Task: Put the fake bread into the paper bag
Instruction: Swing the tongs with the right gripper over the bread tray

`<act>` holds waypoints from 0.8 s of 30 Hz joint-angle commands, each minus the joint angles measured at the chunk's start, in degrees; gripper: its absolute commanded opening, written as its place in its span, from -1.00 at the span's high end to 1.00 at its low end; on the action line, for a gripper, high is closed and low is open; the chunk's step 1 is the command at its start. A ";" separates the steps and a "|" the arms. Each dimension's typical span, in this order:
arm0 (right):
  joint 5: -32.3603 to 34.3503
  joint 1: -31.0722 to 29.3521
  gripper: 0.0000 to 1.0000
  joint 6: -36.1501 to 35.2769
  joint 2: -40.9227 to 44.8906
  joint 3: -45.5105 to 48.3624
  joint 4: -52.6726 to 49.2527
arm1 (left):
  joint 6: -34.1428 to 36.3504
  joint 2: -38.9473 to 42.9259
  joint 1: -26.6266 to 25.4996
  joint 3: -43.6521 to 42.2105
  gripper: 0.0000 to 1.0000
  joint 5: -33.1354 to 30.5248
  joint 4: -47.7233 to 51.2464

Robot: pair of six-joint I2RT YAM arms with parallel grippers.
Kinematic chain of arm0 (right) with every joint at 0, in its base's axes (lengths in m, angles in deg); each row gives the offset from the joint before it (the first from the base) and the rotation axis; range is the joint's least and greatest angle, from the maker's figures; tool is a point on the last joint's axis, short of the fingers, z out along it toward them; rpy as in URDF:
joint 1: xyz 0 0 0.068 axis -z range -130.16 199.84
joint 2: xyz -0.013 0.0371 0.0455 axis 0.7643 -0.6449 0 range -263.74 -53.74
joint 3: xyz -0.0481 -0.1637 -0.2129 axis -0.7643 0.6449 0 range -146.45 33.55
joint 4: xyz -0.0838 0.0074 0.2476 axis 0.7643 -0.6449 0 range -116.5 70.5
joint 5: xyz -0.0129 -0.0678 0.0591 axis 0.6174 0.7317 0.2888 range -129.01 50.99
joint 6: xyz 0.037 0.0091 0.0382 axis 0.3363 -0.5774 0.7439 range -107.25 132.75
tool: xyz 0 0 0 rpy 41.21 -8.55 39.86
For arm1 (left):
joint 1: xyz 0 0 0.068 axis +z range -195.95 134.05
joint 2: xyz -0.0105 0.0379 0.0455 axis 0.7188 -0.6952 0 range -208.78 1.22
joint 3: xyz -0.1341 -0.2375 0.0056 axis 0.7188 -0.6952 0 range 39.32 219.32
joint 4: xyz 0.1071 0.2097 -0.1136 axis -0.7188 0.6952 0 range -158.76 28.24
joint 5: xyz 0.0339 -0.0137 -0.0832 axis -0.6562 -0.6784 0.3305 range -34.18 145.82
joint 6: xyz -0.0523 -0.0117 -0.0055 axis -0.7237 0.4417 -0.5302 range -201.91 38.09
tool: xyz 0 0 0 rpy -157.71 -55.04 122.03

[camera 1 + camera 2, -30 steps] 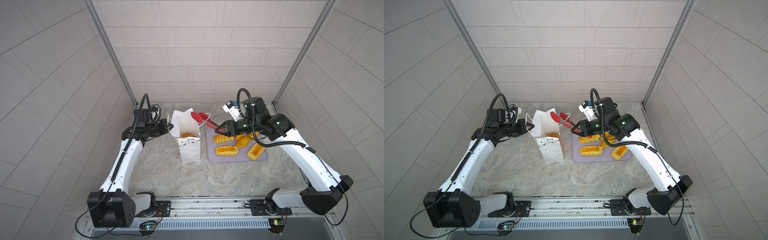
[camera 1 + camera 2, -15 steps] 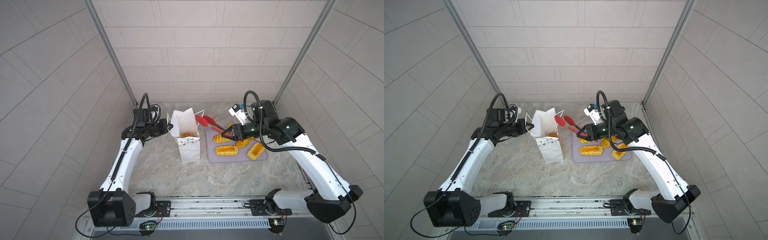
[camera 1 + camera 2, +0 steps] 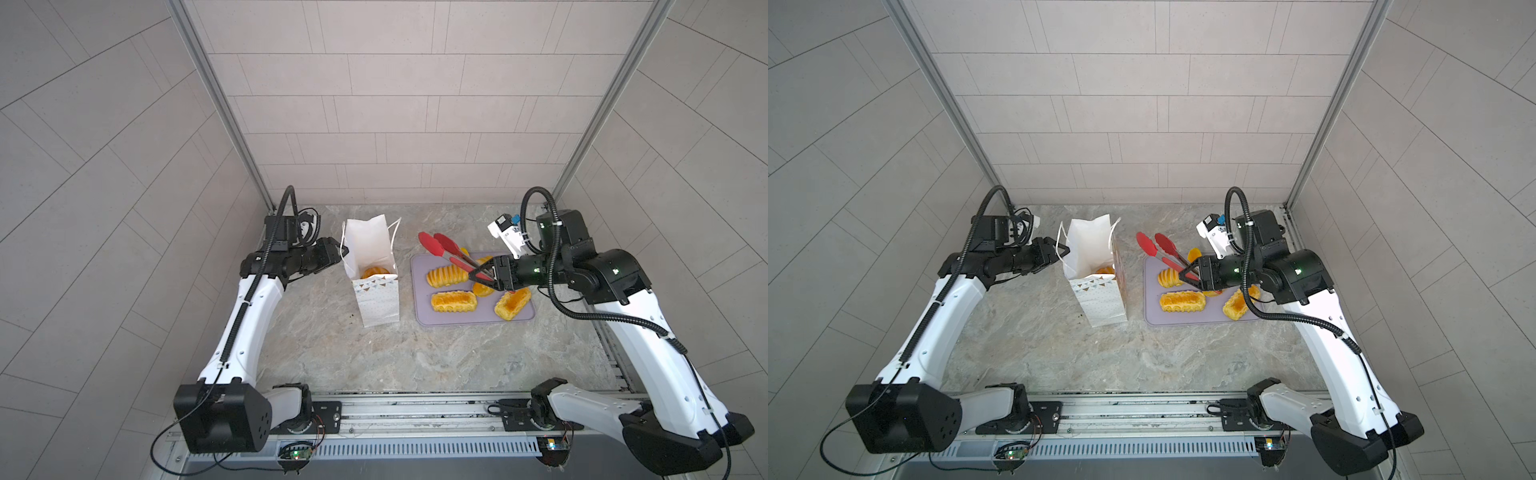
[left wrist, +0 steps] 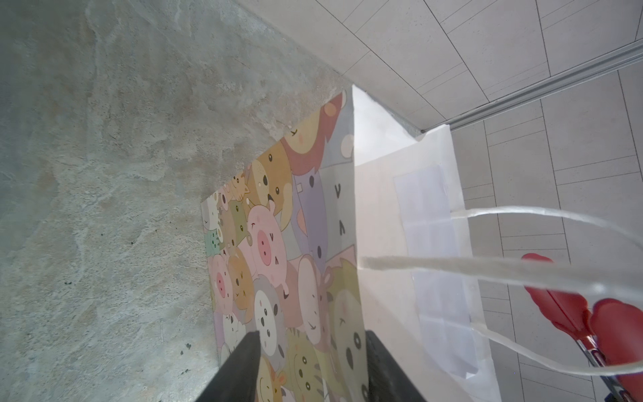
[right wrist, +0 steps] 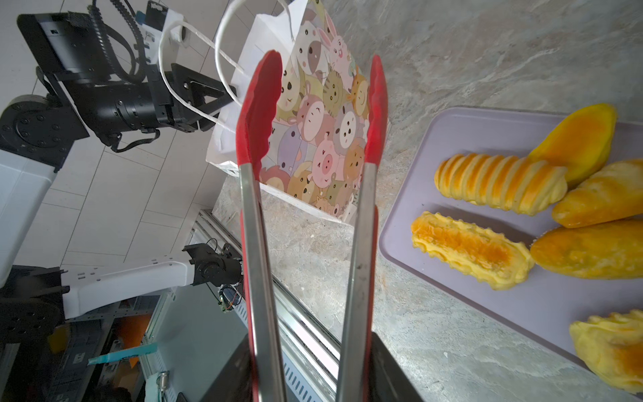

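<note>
Swings red-tipped steel tongs (image 3: 446, 253) back from tall white cartoon-printed paper bag (image 3: 378, 301) to flat lilac tray (image 3: 473, 320); spreads left gripper (image 3: 336, 251) about bag rim. Keeps right gripper (image 3: 478, 276) clenched on tongs, tips empty. Between loads; calls next for tips astride glossy golden ridged loaf (image 5: 497, 182). Hides bagged pastry (image 3: 374, 272) from both wrist views.
</note>
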State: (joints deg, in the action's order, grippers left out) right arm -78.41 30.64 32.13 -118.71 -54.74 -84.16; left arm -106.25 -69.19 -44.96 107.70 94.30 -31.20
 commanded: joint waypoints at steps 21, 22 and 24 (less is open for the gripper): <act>16.26 2.78 0.07 -4.05 -0.86 2.11 -4.04 | 0.46 15.44 4.63 2.00 -0.57 -10.37 10.96; 17.60 3.30 0.07 -4.08 -0.77 2.32 -4.20 | 0.46 16.21 4.80 1.99 -0.60 -9.11 10.66; 20.14 4.10 0.07 -4.17 -0.60 3.02 -4.50 | 0.45 17.59 4.81 2.17 -0.65 -6.24 9.83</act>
State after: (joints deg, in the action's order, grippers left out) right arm -63.67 33.81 29.24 -120.41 -52.44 -87.81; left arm -106.45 -53.76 -40.50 107.74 85.56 -21.72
